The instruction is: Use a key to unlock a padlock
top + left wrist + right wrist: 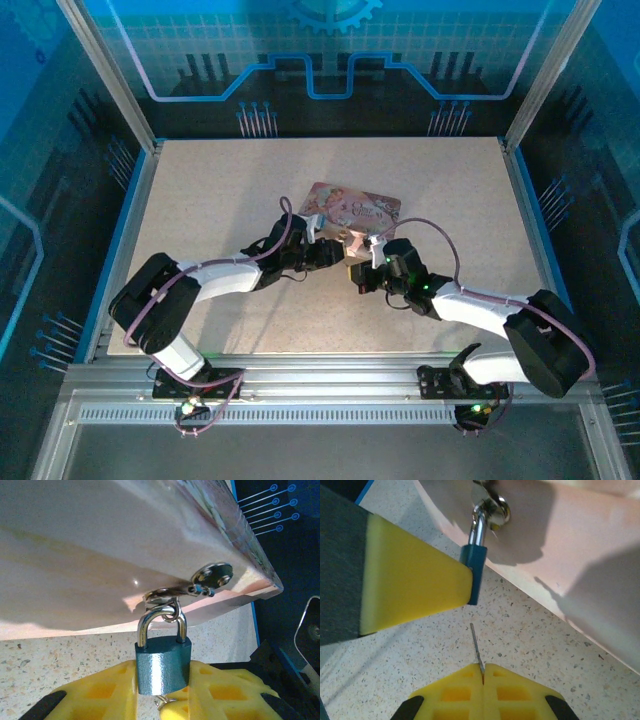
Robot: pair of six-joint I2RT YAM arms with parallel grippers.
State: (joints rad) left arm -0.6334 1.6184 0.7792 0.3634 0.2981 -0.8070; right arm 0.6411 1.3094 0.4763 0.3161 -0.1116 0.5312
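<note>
The small blue-green padlock [162, 662] hangs by its silver shackle [145, 625] from a ring on the latch of the pink tin [100, 555]. My left gripper [162, 680] is shut on the padlock's body, one yellow pad on each side. In the right wrist view the padlock [474, 572] shows edge-on beside the left gripper's yellow finger [410, 575]. My right gripper [483, 672] is shut on the key [476, 645]. Its thin blade sticks out toward the padlock, a short gap below it. From above, both grippers [335, 252] [362, 275] meet at the tin's near edge.
The pink illustrated tin [352, 205] lies mid-table, flat on the speckled tabletop [220, 190]. A round metal latch plate [212, 576] sits on the tin's front. Blue rails and an aluminium frame [300, 370] border the table.
</note>
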